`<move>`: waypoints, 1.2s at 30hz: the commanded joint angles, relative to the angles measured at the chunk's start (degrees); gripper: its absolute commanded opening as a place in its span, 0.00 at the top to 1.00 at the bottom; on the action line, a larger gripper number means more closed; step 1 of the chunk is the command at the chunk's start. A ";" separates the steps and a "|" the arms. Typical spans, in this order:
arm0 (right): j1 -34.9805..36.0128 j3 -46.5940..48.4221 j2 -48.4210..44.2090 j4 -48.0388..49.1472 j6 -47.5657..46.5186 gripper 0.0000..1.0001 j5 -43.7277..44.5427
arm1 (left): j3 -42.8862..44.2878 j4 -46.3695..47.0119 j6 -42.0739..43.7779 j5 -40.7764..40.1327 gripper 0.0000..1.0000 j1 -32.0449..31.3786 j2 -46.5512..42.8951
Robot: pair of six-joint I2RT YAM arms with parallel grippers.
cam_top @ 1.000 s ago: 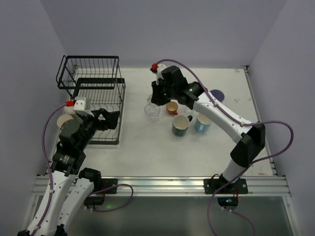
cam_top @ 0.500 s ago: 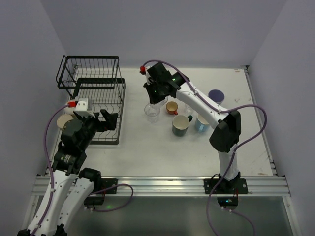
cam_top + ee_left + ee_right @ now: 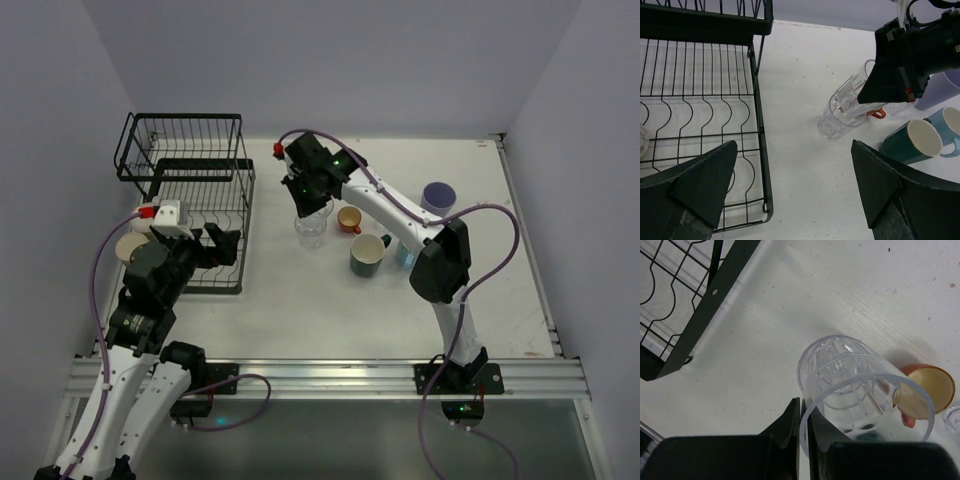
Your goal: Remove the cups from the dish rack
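My right gripper (image 3: 305, 200) (image 3: 804, 407) is shut on the rim of a clear glass (image 3: 850, 375) (image 3: 310, 230) (image 3: 840, 112), which tilts with its base low over the table right of the dish rack (image 3: 190, 150) (image 3: 760, 150) (image 3: 715, 305). A small orange cup (image 3: 348, 218) (image 3: 927, 385), a teal mug (image 3: 367, 255) (image 3: 912, 142), a light blue mug (image 3: 408, 250) (image 3: 950, 125) and a lavender tumbler (image 3: 438, 195) stand on the table to its right. My left gripper (image 3: 222, 243) (image 3: 795, 190) is open and empty over the tray's front right corner.
A cream cup (image 3: 128, 247) sits by the rack's left side, partly hidden behind my left arm. A second clear glass (image 3: 955, 420) shows at the right edge of the right wrist view, beside the orange cup. Walls close in the table at the back and both sides.
My right arm has swung its elbow in and its wrist has shifted left toward the rack. The clear glass has come down with my right gripper. The left arm has barely moved.
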 commanded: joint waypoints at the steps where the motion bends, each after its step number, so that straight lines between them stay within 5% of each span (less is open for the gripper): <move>1: 0.73 4.17 1.11 -3.47 -2.47 1.00 0.05 | 0.46 0.12 1.46 -0.31 0.00 -0.57 -0.23; 16: 2.13 4.00 4.46 -4.00 -2.99 1.00 2.60 | 0.55 -0.41 1.11 -3.73 0.00 -0.75 -0.06; 24: 2.13 1.98 2.00 0.92 -2.29 0.60 2.69 | 0.90 -2.34 -0.91 -12.08 0.00 -0.48 1.52; 30: 2.13 -0.91 -2.74 6.01 -1.94 0.50 -0.37 | 2.82 -6.81 -3.72 -23.05 0.00 -0.48 3.19; 36: 2.13 -13.12 -15.04 17.35 -1.24 0.23 -5.74 | 9.05 -15.14 -8.55 -30.79 0.00 -0.48 6.44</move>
